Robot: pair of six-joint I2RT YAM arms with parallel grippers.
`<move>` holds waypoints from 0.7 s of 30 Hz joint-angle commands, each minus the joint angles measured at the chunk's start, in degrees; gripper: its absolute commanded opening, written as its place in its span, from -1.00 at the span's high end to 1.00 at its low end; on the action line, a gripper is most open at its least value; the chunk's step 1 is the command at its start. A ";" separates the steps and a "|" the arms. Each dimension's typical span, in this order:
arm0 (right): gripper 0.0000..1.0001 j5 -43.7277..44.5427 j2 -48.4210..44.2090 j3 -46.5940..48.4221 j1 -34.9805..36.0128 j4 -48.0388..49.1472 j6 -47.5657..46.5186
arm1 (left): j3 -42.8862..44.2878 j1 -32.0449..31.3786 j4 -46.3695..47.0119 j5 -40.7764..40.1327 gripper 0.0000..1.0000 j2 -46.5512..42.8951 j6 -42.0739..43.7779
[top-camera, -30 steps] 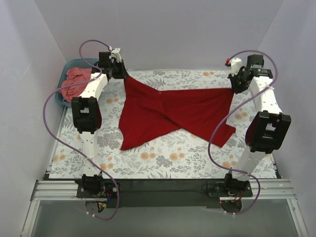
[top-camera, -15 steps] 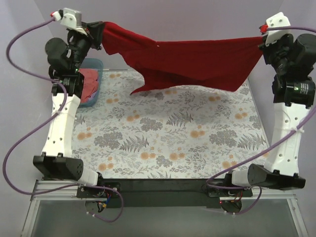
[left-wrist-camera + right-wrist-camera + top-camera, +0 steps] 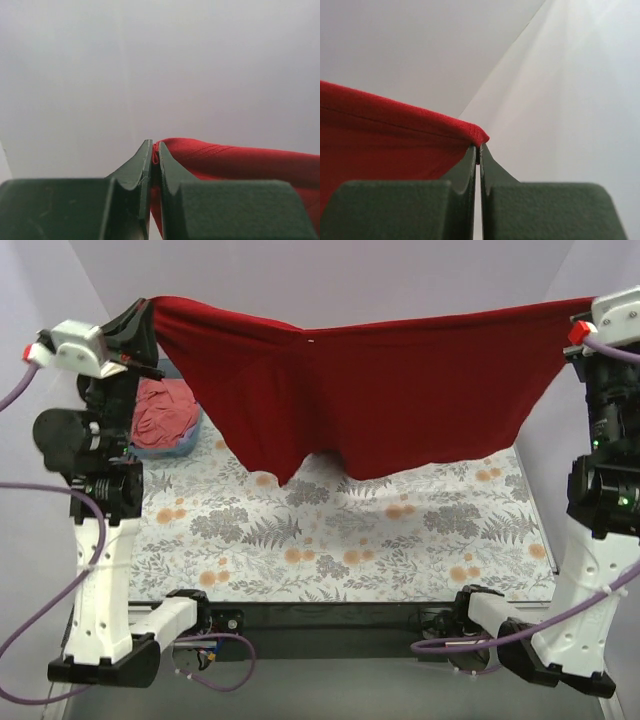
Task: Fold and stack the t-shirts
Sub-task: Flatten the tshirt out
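The crimson red t-shirt (image 3: 370,390) hangs spread in the air between both arms, high above the table, its lower edge dangling near the far middle. My left gripper (image 3: 148,308) is shut on its left corner; the cloth (image 3: 240,162) shows pinched between the jaws (image 3: 155,147). My right gripper (image 3: 590,308) is shut on the right corner, the hem (image 3: 395,130) caught at the jaw tips (image 3: 479,147). The salmon-pink t-shirt (image 3: 160,412) lies crumpled in the tub at the far left.
The teal tub (image 3: 165,448) stands at the table's far left corner behind the left arm. The floral tablecloth (image 3: 350,540) covers the table. White walls enclose the back and sides. Purple cables loop beside both arms.
Both arms have lifted the red shirt off the table and raised it higher, pulling apart so that it hangs stretched wide. Both grippers stayed shut on its corners.
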 commanded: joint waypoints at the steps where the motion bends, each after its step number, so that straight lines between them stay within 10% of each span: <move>1: 0.97 5.40 -5.64 0.54 -0.49 8.99 -1.56 | 0.78 0.56 2.57 -5.50 1.00 -7.61 3.63; 12: 0.97 6.46 -10.05 -1.56 -0.49 14.36 -6.13 | 9.13 0.56 -4.20 -6.81 1.00 -10.96 7.67; 21: 0.97 -1.71 -9.08 -23.59 -0.49 15.50 -5.42 | -9.12 0.56 -6.31 3.64 1.00 -12.27 8.82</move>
